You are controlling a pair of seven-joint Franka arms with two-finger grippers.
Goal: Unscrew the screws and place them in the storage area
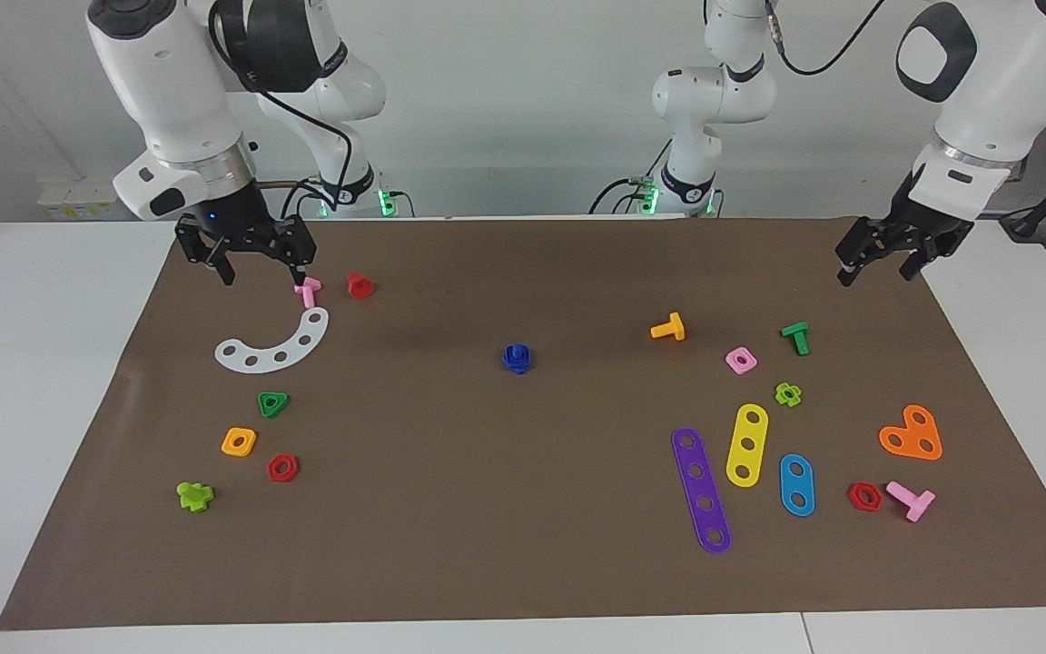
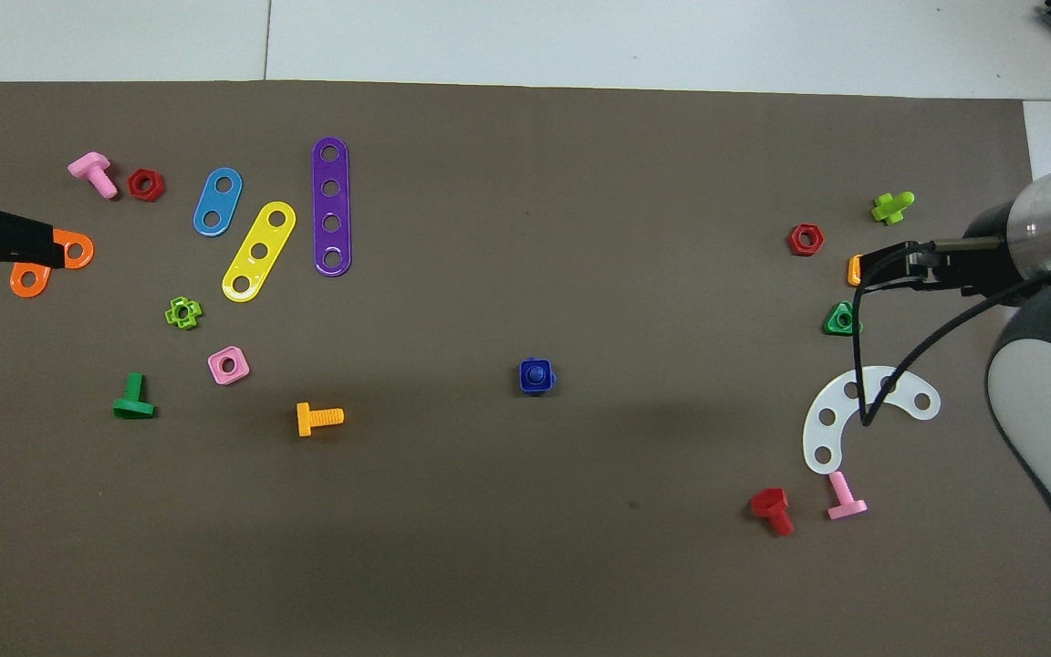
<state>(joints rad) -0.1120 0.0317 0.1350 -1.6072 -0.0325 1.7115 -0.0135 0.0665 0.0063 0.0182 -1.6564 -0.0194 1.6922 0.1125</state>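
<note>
The blue screw (image 1: 517, 357) sits in the middle of the brown mat, standing in a blue square nut; in the overhead view (image 2: 535, 375) its round end shows in the nut's hole. My right gripper (image 1: 257, 265) hangs open and empty above the mat at the right arm's end; it also shows in the overhead view (image 2: 865, 271). My left gripper (image 1: 877, 263) hangs open and empty over the mat at the left arm's end, and in the overhead view (image 2: 42, 245) it covers part of the orange plate. Both are well away from the blue screw.
At the right arm's end lie a white curved strip (image 1: 276, 345), a red bolt (image 1: 360, 285) and green, orange and red nuts. At the left arm's end lie purple (image 1: 701, 490), yellow and blue strips, an orange plate (image 1: 912, 434), and orange, green and pink bolts with nuts.
</note>
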